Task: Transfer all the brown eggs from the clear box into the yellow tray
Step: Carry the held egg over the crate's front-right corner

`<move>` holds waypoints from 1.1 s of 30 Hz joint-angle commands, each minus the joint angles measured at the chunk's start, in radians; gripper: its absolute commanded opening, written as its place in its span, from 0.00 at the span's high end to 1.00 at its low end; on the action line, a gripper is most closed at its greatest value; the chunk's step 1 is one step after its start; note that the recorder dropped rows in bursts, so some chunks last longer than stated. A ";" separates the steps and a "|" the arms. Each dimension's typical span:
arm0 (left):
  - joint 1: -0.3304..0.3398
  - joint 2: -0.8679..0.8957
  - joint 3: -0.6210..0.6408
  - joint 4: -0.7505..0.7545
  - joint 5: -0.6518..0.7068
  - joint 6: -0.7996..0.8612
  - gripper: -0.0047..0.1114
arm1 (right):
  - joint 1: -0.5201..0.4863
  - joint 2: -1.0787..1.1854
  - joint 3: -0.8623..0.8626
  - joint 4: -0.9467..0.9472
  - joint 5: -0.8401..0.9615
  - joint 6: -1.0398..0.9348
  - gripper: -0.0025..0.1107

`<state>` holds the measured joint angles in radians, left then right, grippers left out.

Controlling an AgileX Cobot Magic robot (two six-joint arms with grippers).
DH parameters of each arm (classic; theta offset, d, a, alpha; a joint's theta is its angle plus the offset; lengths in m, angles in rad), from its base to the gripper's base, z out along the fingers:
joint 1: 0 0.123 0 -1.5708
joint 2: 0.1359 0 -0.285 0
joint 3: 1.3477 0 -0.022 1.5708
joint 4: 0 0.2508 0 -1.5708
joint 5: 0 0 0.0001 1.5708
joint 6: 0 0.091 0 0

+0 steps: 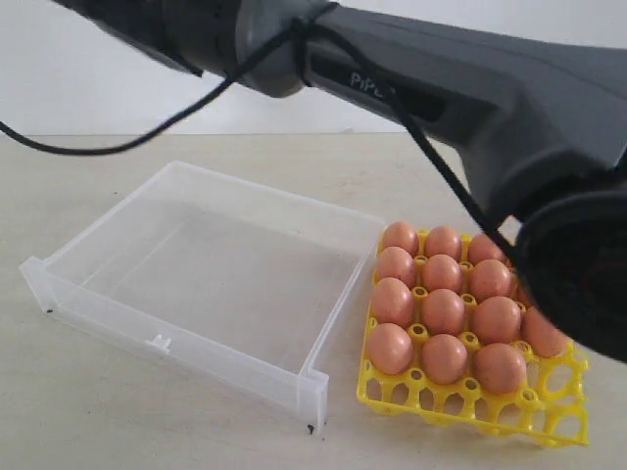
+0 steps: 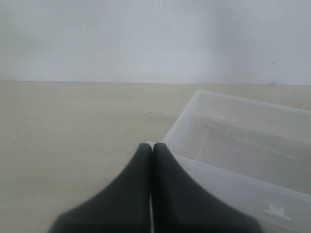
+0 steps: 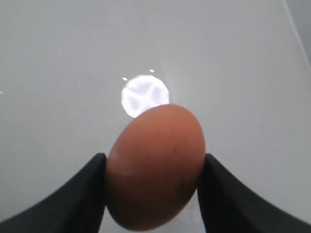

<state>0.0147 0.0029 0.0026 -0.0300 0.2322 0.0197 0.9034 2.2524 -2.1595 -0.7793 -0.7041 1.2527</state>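
One brown egg (image 3: 156,170) sits between the two dark fingers of my right gripper (image 3: 154,157), which is shut on it; behind it is only a pale grey surface with a bright glare spot. Several more brown eggs (image 1: 444,310) fill the back rows of the yellow tray (image 1: 470,409), whose front row of cells is empty. The clear box (image 1: 196,338) lies left of the tray, touching it, and holds no eggs that I can see. In the left wrist view my left gripper (image 2: 152,146) is shut on nothing, its tips by a corner of the clear box (image 2: 243,141).
A dark arm (image 1: 470,88) with a black cable crosses the top and right of the exterior view. It hides the tray's right edge, and the left gripper doesn't show in that view. Beige tabletop (image 1: 78,411) surrounds the box, with a white wall behind.
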 commanded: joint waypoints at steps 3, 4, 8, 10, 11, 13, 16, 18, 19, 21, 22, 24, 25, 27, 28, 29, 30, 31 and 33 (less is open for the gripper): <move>-0.004 -0.003 -0.003 -0.005 0.000 0.001 1.00 | -0.011 -0.255 0.480 0.251 0.126 -0.547 0.98; -0.004 -0.003 -0.003 -0.005 0.000 0.001 1.00 | -0.011 -0.303 0.566 0.321 0.142 -0.647 0.98; -0.004 -0.003 -0.003 -0.005 0.000 0.001 1.00 | -0.017 -0.481 0.910 0.627 0.149 -0.928 0.98; -0.004 -0.003 -0.003 -0.005 0.000 0.001 1.00 | -0.027 -0.575 1.075 0.816 0.131 -1.028 0.98; -0.004 -0.003 -0.003 -0.005 0.000 0.001 1.00 | -0.027 -0.624 1.173 0.917 0.103 -1.078 0.98; -0.004 -0.003 -0.003 -0.005 0.000 0.001 1.00 | -0.027 -0.718 1.351 1.090 0.033 -1.153 0.98; -0.004 -0.003 -0.003 -0.005 0.000 0.001 1.00 | -0.027 -0.874 1.594 1.194 -0.002 -1.190 0.98; -0.004 -0.003 -0.003 -0.005 0.000 0.001 1.00 | -0.027 -0.985 1.733 1.202 -0.002 -1.216 0.98; -0.004 -0.003 -0.003 -0.005 0.000 0.001 1.00 | -0.027 -1.029 1.792 1.202 -0.002 -1.233 0.98; -0.004 -0.003 -0.003 -0.005 0.000 0.001 1.00 | -0.027 -1.133 1.892 1.214 0.012 -1.283 0.98; -0.004 -0.003 -0.003 -0.005 0.000 0.001 1.00 | -0.027 -1.184 1.926 1.232 0.029 -1.297 0.98; -0.004 -0.003 -0.003 -0.005 0.000 0.001 1.00 | -0.027 -1.278 2.002 1.340 0.082 -1.299 0.98; -0.004 -0.003 -0.003 -0.005 0.000 0.001 1.00 | -0.027 -1.313 2.029 1.434 0.108 -1.307 0.98; -0.004 -0.003 -0.003 -0.005 0.000 0.001 1.00 | -0.027 -1.394 2.097 1.672 0.142 -1.363 0.98; -0.004 -0.003 -0.003 -0.005 0.000 0.001 1.00 | -0.027 -1.423 2.129 1.765 0.143 -1.397 0.98; -0.004 -0.003 -0.003 -0.005 0.000 0.001 1.00 | -0.027 -1.464 2.155 1.869 0.143 -1.459 0.98; -0.004 -0.003 -0.003 -0.005 0.000 0.001 1.00 | -0.027 -1.486 2.159 1.910 0.143 -1.518 0.98; -0.004 -0.003 -0.003 -0.005 0.000 0.001 1.00 | -0.027 -1.510 2.159 1.934 0.143 -1.585 0.98; -0.004 -0.003 -0.003 -0.005 0.000 0.001 1.00 | -0.027 -1.538 2.159 1.993 0.169 -1.796 0.98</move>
<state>0.0147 0.0029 0.0026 -0.0300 0.2322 0.0197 0.8782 0.7585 -0.0038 1.1140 -0.5499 -0.2993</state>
